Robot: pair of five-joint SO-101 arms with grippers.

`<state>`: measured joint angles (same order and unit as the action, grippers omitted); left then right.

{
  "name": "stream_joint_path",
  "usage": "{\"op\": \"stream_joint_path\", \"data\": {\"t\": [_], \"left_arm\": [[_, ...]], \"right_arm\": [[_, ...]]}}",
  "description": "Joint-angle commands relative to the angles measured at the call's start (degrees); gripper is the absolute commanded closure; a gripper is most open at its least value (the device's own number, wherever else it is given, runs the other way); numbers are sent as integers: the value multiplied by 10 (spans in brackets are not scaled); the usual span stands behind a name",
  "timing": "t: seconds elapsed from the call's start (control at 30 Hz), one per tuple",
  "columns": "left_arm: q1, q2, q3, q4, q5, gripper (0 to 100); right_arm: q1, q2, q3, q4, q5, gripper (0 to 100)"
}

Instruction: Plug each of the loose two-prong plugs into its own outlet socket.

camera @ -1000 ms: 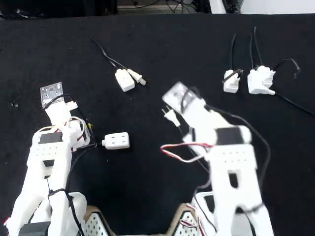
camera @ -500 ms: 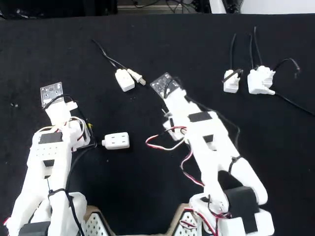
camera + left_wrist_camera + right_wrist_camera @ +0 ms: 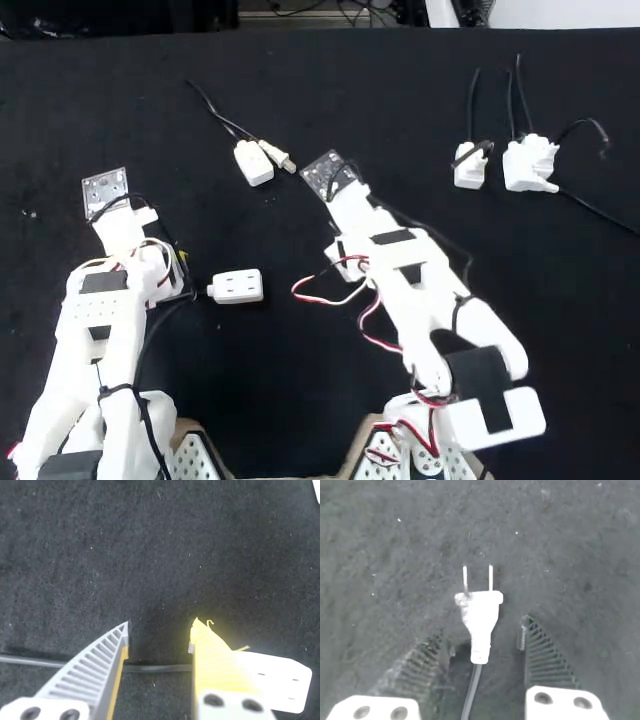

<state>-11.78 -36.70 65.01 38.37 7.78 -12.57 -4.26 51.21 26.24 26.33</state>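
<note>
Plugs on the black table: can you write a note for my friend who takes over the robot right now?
Left gripper: open, over a black cord, next to the white socket.
Right gripper: open, one finger on each side of a loose plug on the table.
Done: neither of these plugs is in yet; a second plug lies beside the far socket.
To do: grab each plug, push it into a socket.
</note>
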Motion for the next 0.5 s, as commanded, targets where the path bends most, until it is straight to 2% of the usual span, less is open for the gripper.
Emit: {"op": "stream_joint_path", "data": {"t": [0.0, 0.13, 0.27, 0.47], "left_arm": [[-5, -15, -5, -7, -1, 790], [-5, -15, -5, -7, -1, 790], [-5, -15, -5, -7, -1, 790], [-5, -15, -5, -7, -1, 790]], "right_arm": [[-8, 9, -38, -14, 1, 811], [-8, 27, -51, -14, 1, 828], [-8, 28, -51, -14, 1, 984], [-4, 2, -34, -16, -2, 988]]}}
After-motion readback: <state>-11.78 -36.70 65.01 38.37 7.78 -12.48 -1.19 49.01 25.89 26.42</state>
